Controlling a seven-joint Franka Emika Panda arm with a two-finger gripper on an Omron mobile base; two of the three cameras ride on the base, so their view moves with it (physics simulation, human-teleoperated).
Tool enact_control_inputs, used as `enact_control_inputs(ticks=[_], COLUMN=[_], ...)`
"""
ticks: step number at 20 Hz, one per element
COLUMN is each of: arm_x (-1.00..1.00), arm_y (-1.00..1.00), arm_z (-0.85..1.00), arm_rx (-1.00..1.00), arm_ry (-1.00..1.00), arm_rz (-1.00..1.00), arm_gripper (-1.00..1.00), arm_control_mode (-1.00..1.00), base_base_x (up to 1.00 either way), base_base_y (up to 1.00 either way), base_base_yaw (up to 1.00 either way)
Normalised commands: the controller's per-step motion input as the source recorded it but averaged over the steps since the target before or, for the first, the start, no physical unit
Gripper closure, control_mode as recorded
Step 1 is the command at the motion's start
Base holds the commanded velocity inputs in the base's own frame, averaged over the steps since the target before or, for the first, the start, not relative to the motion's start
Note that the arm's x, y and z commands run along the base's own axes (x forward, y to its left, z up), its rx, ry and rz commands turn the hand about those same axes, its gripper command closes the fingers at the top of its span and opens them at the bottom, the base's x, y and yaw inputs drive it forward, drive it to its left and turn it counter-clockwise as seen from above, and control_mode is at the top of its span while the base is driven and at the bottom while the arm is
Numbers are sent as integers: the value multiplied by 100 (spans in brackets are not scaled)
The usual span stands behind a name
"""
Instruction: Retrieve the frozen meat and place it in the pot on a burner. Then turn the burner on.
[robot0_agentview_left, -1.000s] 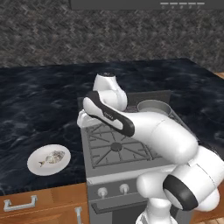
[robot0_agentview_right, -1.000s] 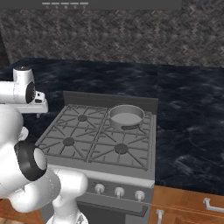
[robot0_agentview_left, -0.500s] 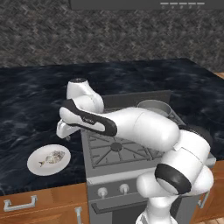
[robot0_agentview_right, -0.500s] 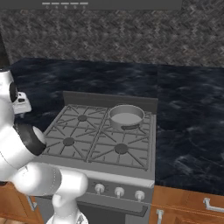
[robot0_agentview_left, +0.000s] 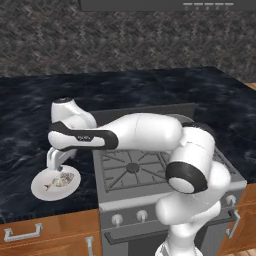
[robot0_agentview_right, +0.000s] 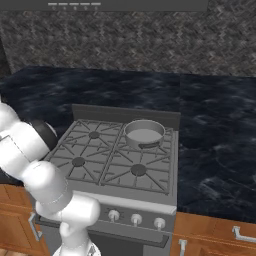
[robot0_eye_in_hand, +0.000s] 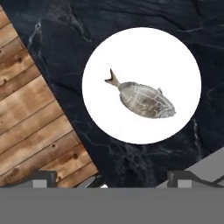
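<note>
One black marble counter (robot0_agentview_left: 30, 105); herringbone backsplash (robot0_agentview_left: 100, 40)

Dark marbled stone counter (robot0_agentview_left: 30, 100), polished, pale veins. Rough grey stone wall (robot0_agentview_right: 125, 42) behind. Smooth matt white plate (robot0_eye_in_hand: 175, 57) near counter's front edge, bearing speckled grey-tan meat (robot0_eye_in_hand: 144, 99), faintly glossy. Brushed grey metal pot (robot0_agentview_right: 144, 133) on matt grey metal grate (robot0_agentview_right: 80, 162); dark burner (robot0_agentview_right: 138, 170) beneath. Shiny silver knobs (robot0_agentview_right: 135, 219) on stove front. Warm brown wood cabinets (robot0_agentview_left: 30, 235), metal handles; planked wood floor (robot0_eye_in_hand: 26, 109).
</note>
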Motion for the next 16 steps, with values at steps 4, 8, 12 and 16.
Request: enact_control_inputs(ticks=[4, 8, 12, 16], arm_x=[4, 9, 28, 33], arm_y=[34, 22, 5, 0], arm_z=[-5, -1, -12, -12], arm_rx=[0, 0, 0, -1], arm_ry=[0, 0, -4, -7], arm_rz=[30, 29, 25, 7], arm_gripper=[-100, -100, -100, -100], arm_control_mode=[-100, -100, -100, -100], base_base_x=[0, 0, 0, 0], base_base_y=[0, 0, 0, 0], base_base_yaw=[0, 0, 0, 0])
